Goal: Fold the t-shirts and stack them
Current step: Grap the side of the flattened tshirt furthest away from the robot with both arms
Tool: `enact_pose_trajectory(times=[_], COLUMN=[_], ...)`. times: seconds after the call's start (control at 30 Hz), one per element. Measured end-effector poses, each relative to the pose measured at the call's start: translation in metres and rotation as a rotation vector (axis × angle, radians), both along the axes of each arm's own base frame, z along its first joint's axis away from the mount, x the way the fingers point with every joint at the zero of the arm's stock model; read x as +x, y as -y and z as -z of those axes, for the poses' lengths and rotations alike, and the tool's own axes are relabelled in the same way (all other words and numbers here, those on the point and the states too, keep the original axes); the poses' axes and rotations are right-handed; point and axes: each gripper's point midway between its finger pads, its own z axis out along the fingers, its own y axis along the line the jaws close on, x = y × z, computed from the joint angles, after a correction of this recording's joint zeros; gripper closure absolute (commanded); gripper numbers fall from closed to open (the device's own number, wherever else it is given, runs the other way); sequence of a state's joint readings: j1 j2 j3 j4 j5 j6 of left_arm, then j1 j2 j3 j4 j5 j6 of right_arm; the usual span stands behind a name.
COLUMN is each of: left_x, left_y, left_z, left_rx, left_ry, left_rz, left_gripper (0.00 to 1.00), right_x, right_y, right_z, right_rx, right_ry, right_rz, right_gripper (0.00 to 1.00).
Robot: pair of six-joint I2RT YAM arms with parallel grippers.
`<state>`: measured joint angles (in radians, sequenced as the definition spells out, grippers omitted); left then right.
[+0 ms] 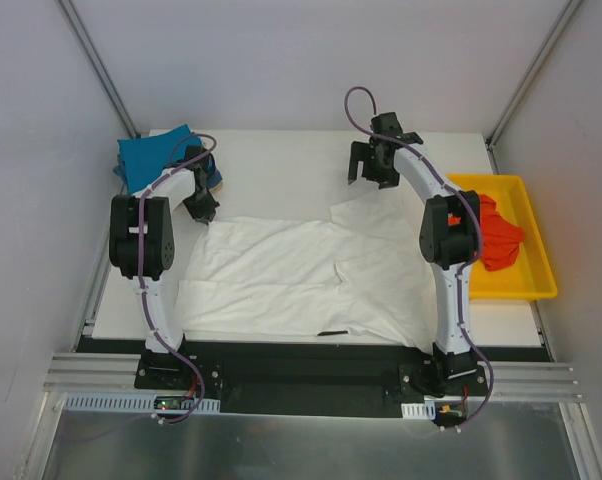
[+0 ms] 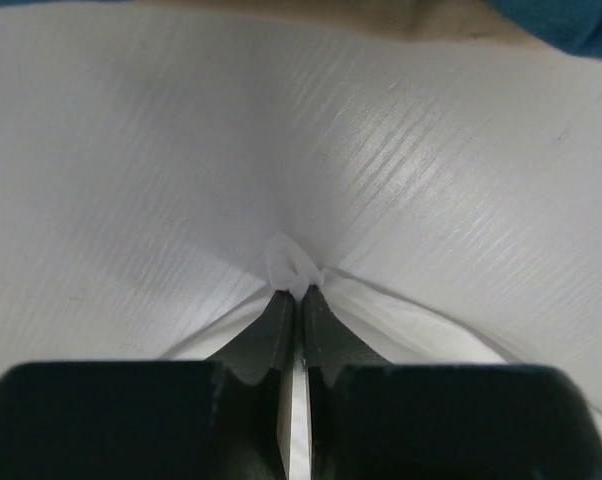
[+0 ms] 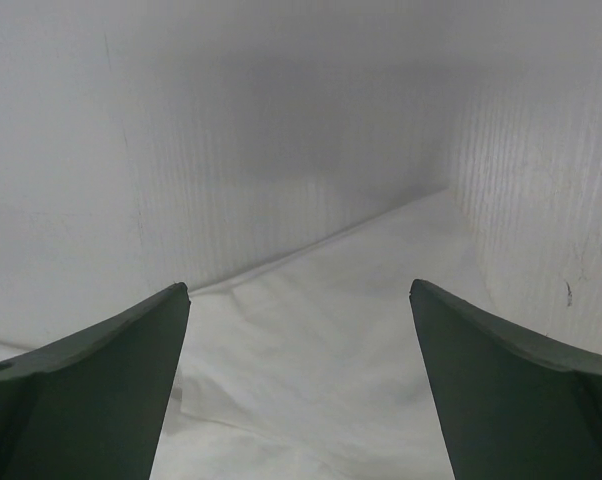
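Finding 1. The white cloth t-shirt [image 1: 281, 275] lies spread open and mostly flat across the middle of the white surface [image 1: 281, 170]. It is creased and not yet folded. A small dark mark shows at its near hem.

Finding 2. The left end effector [image 1: 206, 213] is at the shirt's far-left corner. In the left wrist view its fingers [image 2: 281, 330] are pressed together on a small tuft of that white cloth [image 2: 299, 268]. Judgement: the corner is pinched so that it can be lifted and carried over for a fold.

Finding 3. The right end effector [image 1: 368, 176] hangs above the far-right corner of the same shirt with its jaws spread wide and nothing between them. The right wrist view shows white cloth [image 3: 331, 360] below the gap. Judgement: it is lined up to take the matching corner, so that both far corners travel together.

Finding 4. Folded teal-blue cloth shirts [image 1: 159, 155] sit at the far-left corner of the surface, probably the stack. An orange-red cloth shirt [image 1: 499, 235] lies crumpled in the yellow plastic tray [image 1: 541, 292] at the right, evidently awaiting its turn.
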<state>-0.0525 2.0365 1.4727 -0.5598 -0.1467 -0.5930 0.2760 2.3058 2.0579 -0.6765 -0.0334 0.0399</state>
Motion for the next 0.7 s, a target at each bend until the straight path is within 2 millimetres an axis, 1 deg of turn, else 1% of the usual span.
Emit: enact_pose_trajectory(times=[0.03,0.1,0.2,0.3,0.4,0.53,0.57,0.63,0.7], left_x=[0.000,-0.001,-0.009,-0.016,-0.018,-0.017,-0.017,-0.016,-0.016], left_y=[0.000,0.000,-0.001,-0.001,-0.001,-0.001,-0.001,-0.001,0.000], left_z=[0.000,-0.001,-0.001,-0.002,-0.003,-0.009,-0.010,-0.012,-0.012], left_rx=[0.000,0.000,0.000,0.001,0.001,0.001,0.001,0.000,-0.005], left_ry=[0.001,0.005,0.000,-0.006,-0.004,0.013,0.016,0.023,0.026], left_rz=[0.000,0.000,0.000,0.001,0.003,0.005,0.005,0.006,0.008], left_gripper=[1.00,1.00,1.00,1.00,1.00,1.00,1.00,1.00,1.00], right_x=[0.004,0.017,0.039,0.050,0.051,0.044,0.042,0.038,0.037], right_y=[-0.001,0.000,0.002,0.008,0.016,0.030,0.032,0.039,0.041], right_z=[0.000,0.001,0.008,0.017,0.027,0.039,0.042,0.048,0.048], right_rx=[-0.003,-0.018,-0.054,-0.088,-0.117,-0.159,-0.167,-0.192,-0.198], right_ry=[0.006,0.032,0.076,0.092,0.080,0.040,0.032,0.013,0.009], right_rz=[0.000,-0.002,0.001,0.014,0.033,0.058,0.062,0.069,0.071], right_gripper=[0.04,0.04,0.04,0.04,0.04,0.03,0.01,0.08,0.15])
